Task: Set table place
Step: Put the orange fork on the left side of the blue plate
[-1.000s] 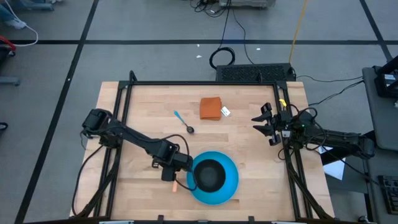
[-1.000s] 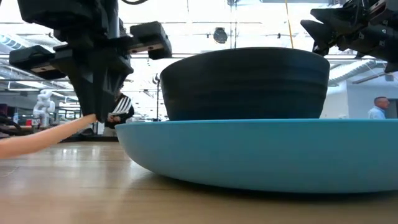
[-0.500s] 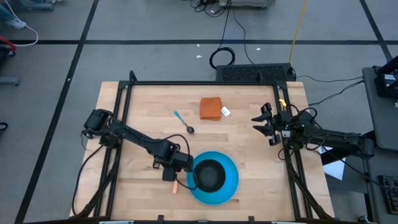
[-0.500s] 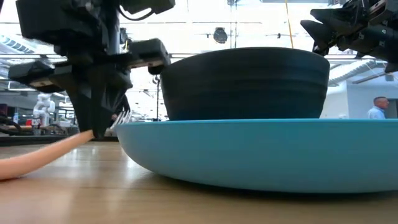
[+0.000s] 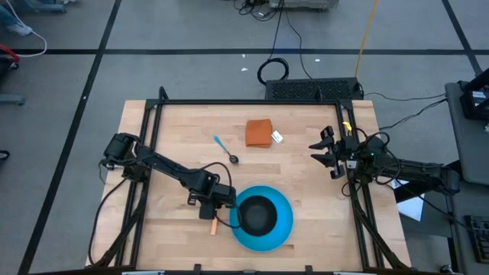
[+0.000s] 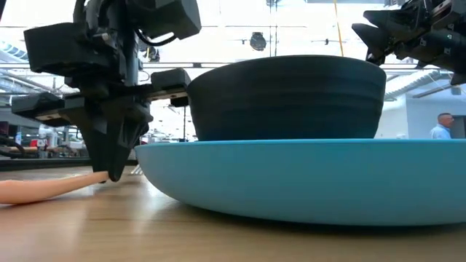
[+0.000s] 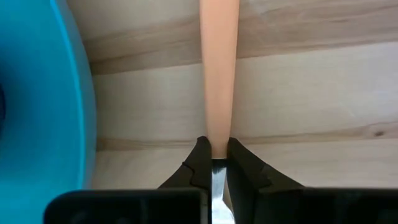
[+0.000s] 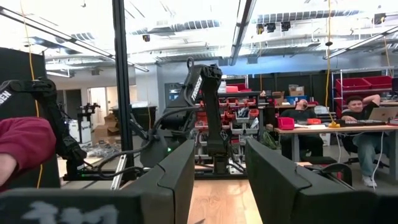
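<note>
At the left of the large light-wood butcher-block table (image 5: 306,183), the left gripper (image 5: 216,216) is down at the tabletop with its two dark fingers (image 7: 198,163) pinched tight on the neck of the orange-handled metal fork (image 7: 219,74), where handle meets metal; the handle lies along the wood just beside the left rim of the round bright-blue plate (image 5: 285,227), parallel to it. The fork appears placed or very nearly so, though not yet let go. The plate sits near the front edge of the table with the smaller black bowl (image 5: 260,215) resting in its middle, so that part of the setting looks done. Farther back and a little left of centre, the blue-handled dark spoon (image 5: 225,150) lies alone on the wood, well apart from the plate; bringing it beside the plate is judged the main step left. Near it, the folded orange cloth (image 5: 259,132) with a white tag rests untouched. At the right edge, the right gripper (image 5: 327,155) waits above the table, its fingers spread apart and empty.
</note>
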Motion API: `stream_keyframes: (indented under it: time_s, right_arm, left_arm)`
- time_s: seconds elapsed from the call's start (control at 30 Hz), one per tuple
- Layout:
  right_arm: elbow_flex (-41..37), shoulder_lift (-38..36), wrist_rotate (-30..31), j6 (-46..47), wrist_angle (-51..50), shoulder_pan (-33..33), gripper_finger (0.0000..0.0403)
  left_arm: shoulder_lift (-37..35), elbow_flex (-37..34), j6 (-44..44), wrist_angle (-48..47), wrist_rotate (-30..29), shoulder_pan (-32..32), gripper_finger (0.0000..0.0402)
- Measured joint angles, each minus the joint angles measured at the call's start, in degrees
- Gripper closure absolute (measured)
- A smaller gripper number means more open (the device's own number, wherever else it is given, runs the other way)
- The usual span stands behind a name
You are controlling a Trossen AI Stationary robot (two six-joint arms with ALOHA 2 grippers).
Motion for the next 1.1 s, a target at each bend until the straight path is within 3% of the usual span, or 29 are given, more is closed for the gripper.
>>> stream_keyframes:
  time_s: [0.57, 0.87, 1.1]
  right_arm:
    - [0.0, 0.0, 0.0, 0.0, 0.0, 0.0, 0.0273]
    - [0.0, 0.0, 0.0, 0.0, 0.0, 0.0, 0.0273]
    - [0.0, 0.0, 0.0, 0.0, 0.0, 0.0, 0.0273]
  left_arm:
    - [-0.4, -3.5, -0.5, 4.3, 1.2, 0.7, 0.038]
    - [-0.2, -3.6, -0.7, 4.3, 2.0, 0.7, 0.0331]
    - [-0.2, -3.6, -2.8, 5.1, 2.1, 0.7, 0.0344]
